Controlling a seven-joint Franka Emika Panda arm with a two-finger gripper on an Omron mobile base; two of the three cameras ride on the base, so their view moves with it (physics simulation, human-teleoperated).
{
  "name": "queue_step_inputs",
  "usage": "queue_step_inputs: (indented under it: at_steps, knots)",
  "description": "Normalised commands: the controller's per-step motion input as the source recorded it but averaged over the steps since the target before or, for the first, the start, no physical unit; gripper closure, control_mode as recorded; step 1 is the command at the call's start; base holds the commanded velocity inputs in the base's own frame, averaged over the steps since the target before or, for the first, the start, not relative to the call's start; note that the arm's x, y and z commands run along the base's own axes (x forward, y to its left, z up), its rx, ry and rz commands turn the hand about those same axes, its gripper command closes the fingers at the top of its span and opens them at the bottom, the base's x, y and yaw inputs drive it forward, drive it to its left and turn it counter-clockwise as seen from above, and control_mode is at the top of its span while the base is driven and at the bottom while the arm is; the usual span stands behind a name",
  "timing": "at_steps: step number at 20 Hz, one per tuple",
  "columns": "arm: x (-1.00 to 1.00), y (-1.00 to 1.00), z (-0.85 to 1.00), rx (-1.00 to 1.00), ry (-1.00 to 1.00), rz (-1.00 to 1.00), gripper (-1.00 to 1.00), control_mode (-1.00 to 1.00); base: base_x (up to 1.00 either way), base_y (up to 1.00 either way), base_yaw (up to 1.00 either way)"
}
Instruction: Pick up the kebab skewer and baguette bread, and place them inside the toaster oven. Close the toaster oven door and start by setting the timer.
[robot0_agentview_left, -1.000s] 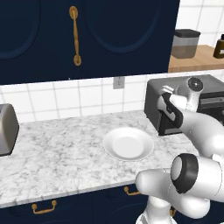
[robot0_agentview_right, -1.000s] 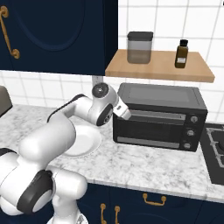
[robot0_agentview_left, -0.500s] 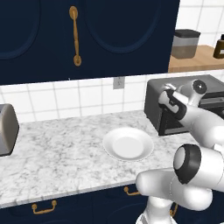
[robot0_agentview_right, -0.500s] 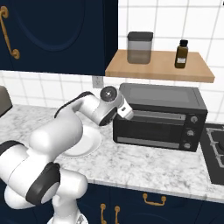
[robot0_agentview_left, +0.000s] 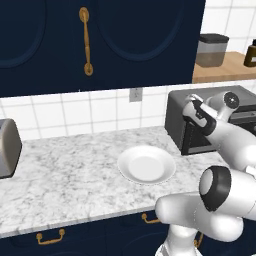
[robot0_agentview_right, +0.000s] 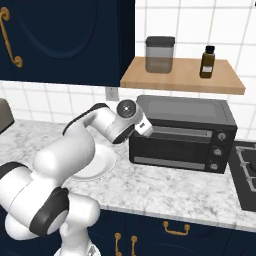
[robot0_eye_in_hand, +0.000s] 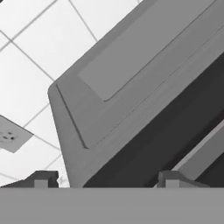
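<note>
The toaster oven (robot0_agentview_right: 186, 112) (robot0_agentview_left: 176, 117) stands at the right end of the counter, its grey top corner close up in the hand view (robot0_eye_in_hand: 131, 74). The toaster oven door (robot0_agentview_right: 170, 148) stands upright, with its bar handle (robot0_agentview_right: 185, 131) (robot0_eye_in_hand: 202, 152) along the top; I cannot tell whether it is fully shut. My gripper (robot0_agentview_right: 145, 128) (robot0_agentview_left: 192, 111) (robot0_eye_in_hand: 106, 179) hovers at the oven's upper left front corner, open, with nothing between its fingertips (robot0_eye_in_hand: 41, 178). The kebab skewer and the baguette bread are out of view.
An empty white plate (robot0_agentview_left: 146, 164) (robot0_agentview_right: 96, 166) lies on the marble counter left of the oven. A silver toaster (robot0_agentview_left: 7, 147) is at the far left. Above the oven, a shelf (robot0_agentview_right: 182, 80) carries a canister (robot0_agentview_right: 160, 54) and bottle (robot0_agentview_right: 206, 61). A stove (robot0_agentview_right: 247, 172) is to the right.
The hand has moved right and slightly down at the oven's left front corner and turned, and its jaws have spread slightly wider. The oven and the plate have not moved.
</note>
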Motion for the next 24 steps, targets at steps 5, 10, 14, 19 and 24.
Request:
queue_step_inputs:
  at_steps: [5, 10, 14, 19, 24]
  knots:
    - [-0.17, 0.02, 0.0, 0.0, 0.0, 0.0, -1.0, -1.0, 0.0, 0.0, 0.0]
    - [-0.61, -0.06, 0.07, 0.0, -0.04, 0.0, -1.0, -1.0, 0.0, 0.0, 0.0]
    - [-0.22, 0.0, 0.47, 0.0, -0.07, 0.0, -1.0, -1.0, 0.0, 0.0, 0.0]
    - [-0.06, 0.01, 0.44, 0.0, -0.05, 0.0, -1.0, -1.0, 0.0, 0.0, 0.0]
    - [-0.89, -0.18, 0.06, -0.06, 0.0, 0.02, -1.0, -1.0, 0.0, 0.0, 0.0]
